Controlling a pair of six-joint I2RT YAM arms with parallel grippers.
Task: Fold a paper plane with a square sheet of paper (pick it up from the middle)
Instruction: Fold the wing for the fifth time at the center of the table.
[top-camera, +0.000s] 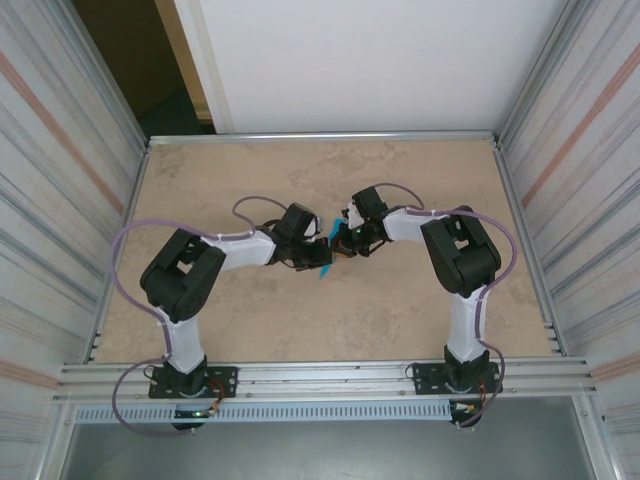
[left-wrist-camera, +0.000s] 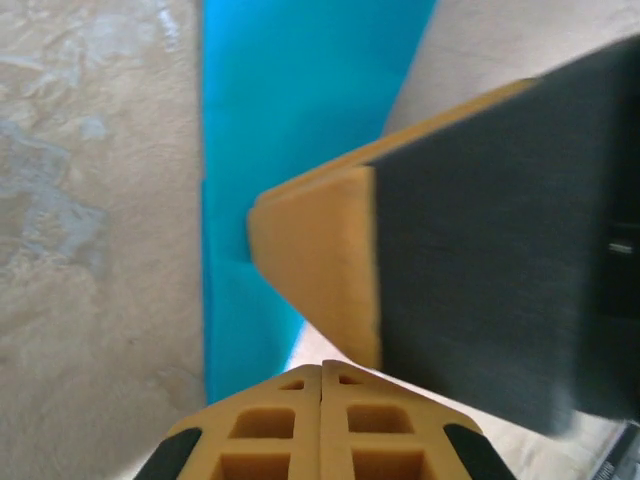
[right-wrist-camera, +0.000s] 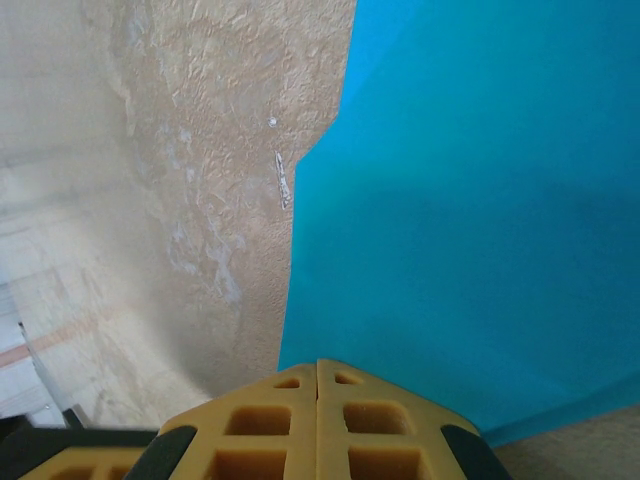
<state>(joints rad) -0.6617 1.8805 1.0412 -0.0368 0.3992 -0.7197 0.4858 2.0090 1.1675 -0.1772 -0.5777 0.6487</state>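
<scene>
The paper (right-wrist-camera: 480, 220) is at the centre of the table (top-camera: 300, 320), between both grippers. Seen from above, the left gripper (left-wrist-camera: 320, 368) is at its 8 o'clock and the right gripper (right-wrist-camera: 318, 365) at 2 o'clock. Both have their fingers pressed together at the paper's edge. Whether they pinch it, I cannot tell.

1. A beige marbled tabletop (top-camera: 400, 320) fills the middle of the frame.
2. A left ribbed metal wall (top-camera: 50, 200) and a right ribbed metal wall (top-camera: 590, 200) line the side edges.
3. A white back panel (top-camera: 380, 60) spans the top, with a dark opening (top-camera: 130, 60) at upper left.
4. An aluminium rail (top-camera: 330, 378) crosses the bottom, with a slotted strip (top-camera: 330, 411) just below it.
</scene>
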